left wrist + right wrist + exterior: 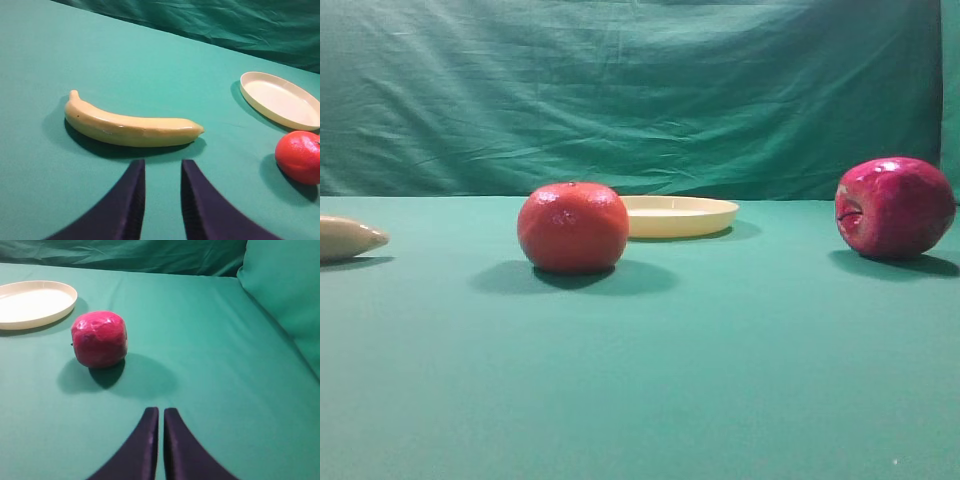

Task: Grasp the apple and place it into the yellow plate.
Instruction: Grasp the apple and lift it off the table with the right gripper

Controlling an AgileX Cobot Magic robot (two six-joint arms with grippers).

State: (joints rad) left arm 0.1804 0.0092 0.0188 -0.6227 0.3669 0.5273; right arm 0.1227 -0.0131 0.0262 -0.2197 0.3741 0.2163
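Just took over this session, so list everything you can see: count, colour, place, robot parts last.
apple: one, magenta-red, on the cloth right of the plate, apart from it
plate: one, pale yellow, empty, toward the back
orange fruit: one, orange-red, in front of the plate
banana: one, yellow, far left
cloth: green, covers table and backdrop
left gripper: dark fingers slightly apart, empty, near the banana
right gripper: dark fingers shut, empty, short of the apple

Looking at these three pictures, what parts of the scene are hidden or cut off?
- Banana: high view shows only its tip; the left edge cuts off the rest.
- Plate: high view, its left part is behind the orange fruit.
- Orange fruit, left wrist view: right edge clips it.
- Both arms: absent from the high view.
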